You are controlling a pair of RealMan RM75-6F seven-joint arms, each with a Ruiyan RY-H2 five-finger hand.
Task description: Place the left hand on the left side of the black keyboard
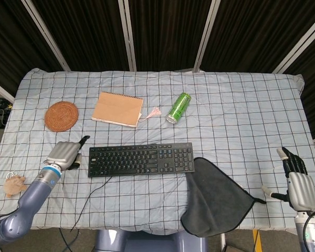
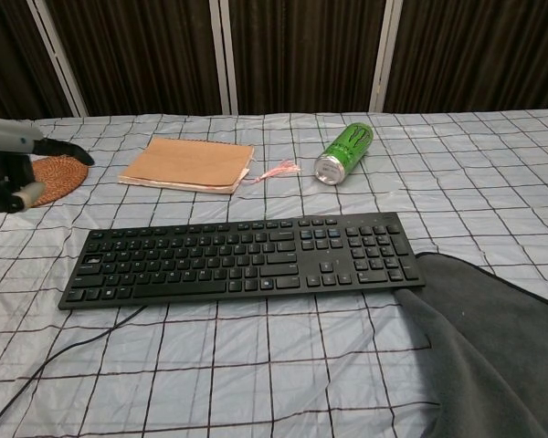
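Right hand (image 1: 299, 184): at the near right corner of the tabletop (image 1: 241, 113), past the cloth's edge; fingers straight and a little apart, thumb out to the side, holding nothing. Seen in the head view only.
Cloth (image 1: 215, 197): dark grey, spread over the near right part of the tabletop, one corner touching or just under the keyboard's right end; its near edge hangs over the tabletop's front.
Trinket (image 1: 13, 182): small tan object with a ring, at the near left edge of the tabletop, beside the left forearm.
Cable (image 1: 86, 202): black, runs from the keyboard's near left corner toward the front edge.
Left hand (image 1: 65, 154): just beside the left end of the keyboard, not on it; back of the hand up, fingers curled under except the index finger sticking out toward the keyboard, nothing held. In the chest view it shows at the left edge, above the tabletop.
Keyboard (image 1: 140, 159): black, full-size, lying flat across the middle of the tabletop, long side parallel to the front edge.
Coaster (image 1: 61, 116): round, woven, brown, behind the left hand.
Notebook (image 1: 117, 109): tan cover, spiral along the far edge, behind the keyboard's left half; a pink tassel (image 1: 153, 113) lies at its right.
Can (image 1: 178, 107): green, on its side, behind the keyboard's right half.
Tabletop cover: pale blue sheet with a dark grid.
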